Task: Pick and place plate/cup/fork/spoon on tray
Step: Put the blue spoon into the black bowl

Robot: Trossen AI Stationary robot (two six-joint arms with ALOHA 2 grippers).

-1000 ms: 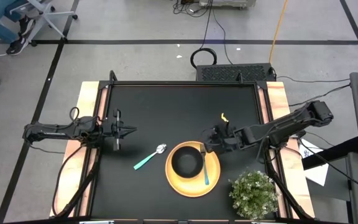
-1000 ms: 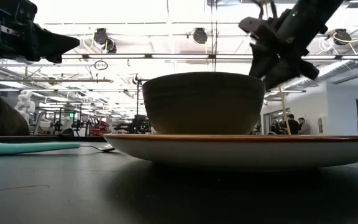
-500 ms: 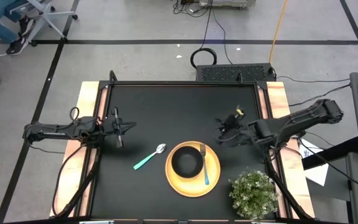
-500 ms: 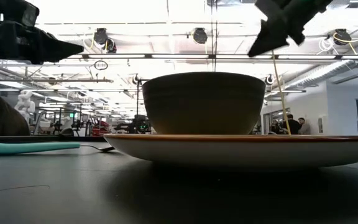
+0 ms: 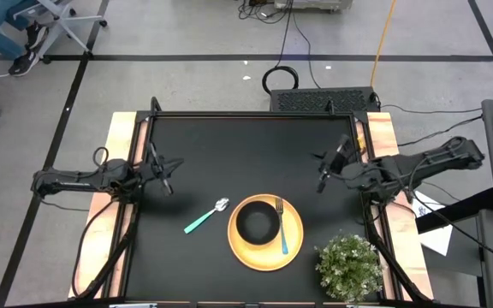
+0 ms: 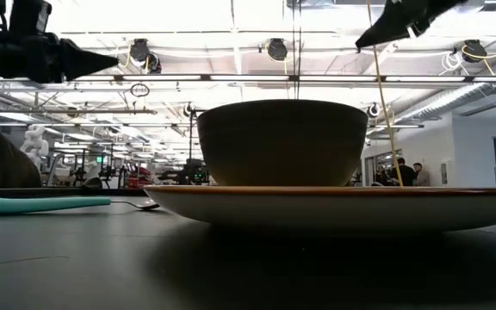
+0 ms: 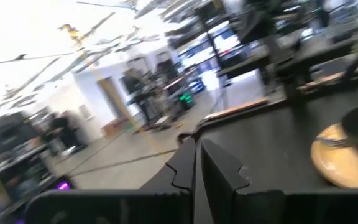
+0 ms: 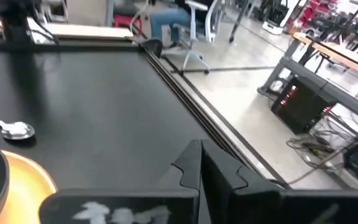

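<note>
The yellow tray lies on the black table near its front edge. The dark cup stands on the tray, and the teal-handled fork lies on the tray to the cup's right. The spoon lies flat on the table left of the tray, with its silver head toward the tray. My right gripper hangs shut and empty above the table, to the right of the tray and farther back. My left gripper hovers shut and empty at the table's left side.
A potted plant stands at the table's near right corner, close to the tray. Pale wooden strips run along the table's left and right sides. Bare black tabletop lies behind the tray.
My right gripper has risen from just above the tray's right side and drawn back toward the table's right and far edges, and its fingers have shut with nothing between them. The fork stays on the tray. My left gripper has turned a little about its own axis.
</note>
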